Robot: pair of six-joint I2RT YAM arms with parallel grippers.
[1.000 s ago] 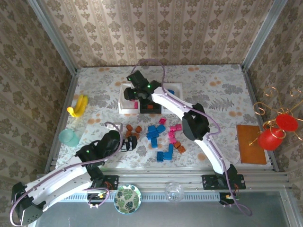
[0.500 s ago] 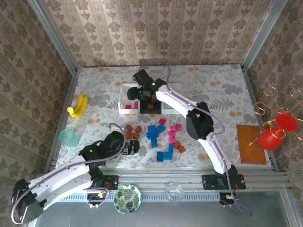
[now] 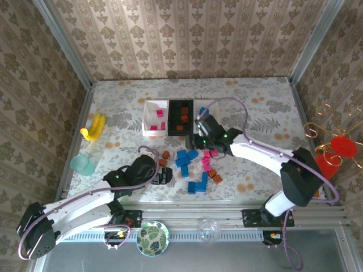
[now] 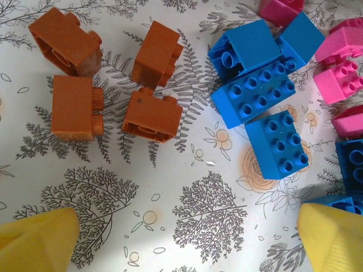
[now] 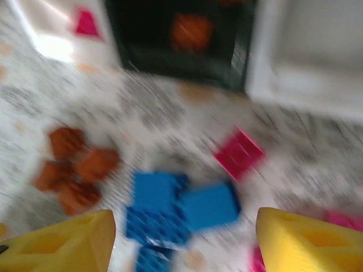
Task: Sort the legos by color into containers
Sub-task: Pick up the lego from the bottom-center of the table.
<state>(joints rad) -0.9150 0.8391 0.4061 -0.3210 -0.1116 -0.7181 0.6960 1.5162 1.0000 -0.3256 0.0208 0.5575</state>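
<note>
1. Starting at the near edge, check the left gripper [image 4: 184, 241]: its yellow fingers [image 4: 34, 243] stand spread wide with nothing between them. Treat it as fully open, low over the floral table [image 4: 170, 187].
2. Look just beyond those fingers in the left wrist view. Four orange-brown bricks [image 4: 150, 113] lie close together on the left, none stacked. Blue bricks [image 4: 258, 93] sit to their right, several touching, and pink bricks [image 4: 340, 56] lie at the right edge.
3. Refer to the overhead view for the loose legos [image 3: 193, 164]. They form one scatter at mid-table, between the two arms, with all three colours mixed.
4. Locate the right gripper [image 5: 184, 241] above the far side of that scatter, near the trays. Its fingers are apart and hold nothing — the jaws are open. The right wrist view is blurred, so you can read brick colour beneath it but no finer detail.
5. Find the three containers [image 3: 170, 103] at far centre, set side by side in one row.
   - The left white tray [image 3: 146, 119] holds three pink pieces [image 3: 160, 113].
   - The black tray [image 3: 177, 107], in the middle, holds orange-brown pieces [image 3: 184, 118].
   - The right white tray [image 3: 215, 105] is partly covered by the right arm — you cannot tell its full contents.
6. Note the teal cup [image 3: 83, 164] and the banana [image 3: 93, 126] at the left edge, well apart from the trays.
</note>
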